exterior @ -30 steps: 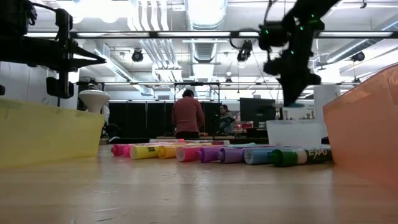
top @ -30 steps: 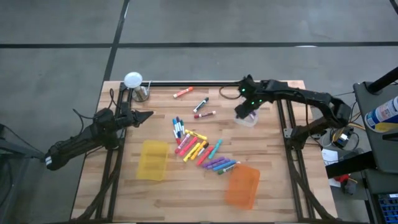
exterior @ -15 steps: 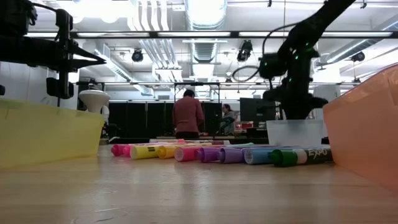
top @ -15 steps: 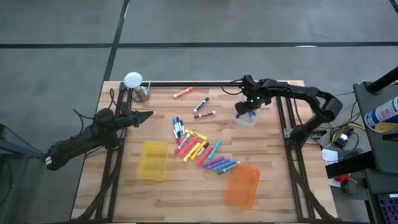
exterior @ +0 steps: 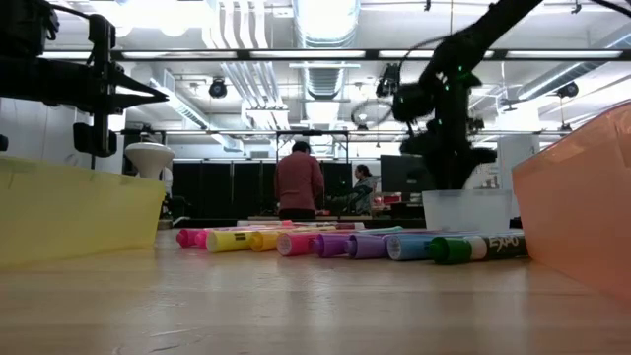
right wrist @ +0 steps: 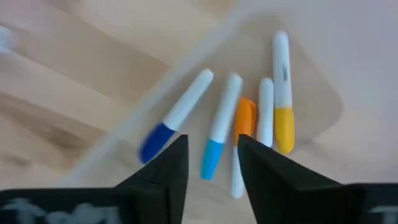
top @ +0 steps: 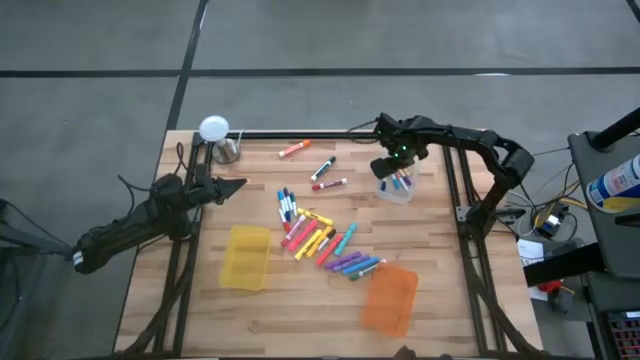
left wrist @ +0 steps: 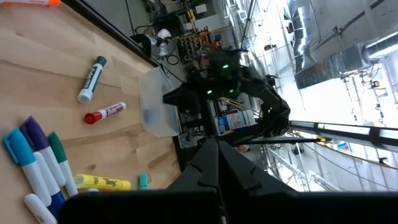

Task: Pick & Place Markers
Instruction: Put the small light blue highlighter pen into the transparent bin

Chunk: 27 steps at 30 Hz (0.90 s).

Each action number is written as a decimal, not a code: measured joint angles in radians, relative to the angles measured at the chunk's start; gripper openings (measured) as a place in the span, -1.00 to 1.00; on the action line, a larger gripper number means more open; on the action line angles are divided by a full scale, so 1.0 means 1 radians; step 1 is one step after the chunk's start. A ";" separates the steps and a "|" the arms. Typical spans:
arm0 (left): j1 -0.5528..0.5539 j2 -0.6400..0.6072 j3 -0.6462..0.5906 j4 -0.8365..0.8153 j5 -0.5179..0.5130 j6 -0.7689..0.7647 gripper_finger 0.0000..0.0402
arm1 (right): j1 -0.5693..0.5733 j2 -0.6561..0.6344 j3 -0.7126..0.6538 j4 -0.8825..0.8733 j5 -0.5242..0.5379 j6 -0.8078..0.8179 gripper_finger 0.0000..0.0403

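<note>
Your right gripper (top: 392, 168) hangs right of centre in the upper half of the high view, just over the clear bin (top: 397, 189). In the right wrist view its fingers (right wrist: 163, 177) stand parted with nothing between them, and several markers (right wrist: 219, 124) lie in the bin below: blue-capped, light-blue-capped, orange, yellow-capped. I read this as the drop step just done for one marker, with the arm now free for another.

The main heap of markers (top: 322, 238) lies at the centre of the table (top: 460, 300), well apart from the clear bin. Three loose ones sit toward the upper middle: an orange one (top: 293, 149), a dark one (top: 322, 167) and a red one (top: 329, 184).

Your next move likely calls for swinging the right gripper back toward the centre and choosing a marker at the heap's edge, since the packed ones touch and may roll.

Your left gripper (top: 232, 186) waits at the left edge of the table, fingers pressed together, holding nothing.

The top is pale wood planking, with a yellow bin (top: 246, 257) lower left and an orange bin (top: 389, 298) lower right. In the low view, a person (exterior: 299, 182) stands far behind under ceiling ducts.
</note>
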 joint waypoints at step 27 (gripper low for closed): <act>0.000 0.106 0.014 0.028 0.080 -0.133 -0.47 | 0.320 -0.063 0.196 0.299 -0.105 -0.007 -0.44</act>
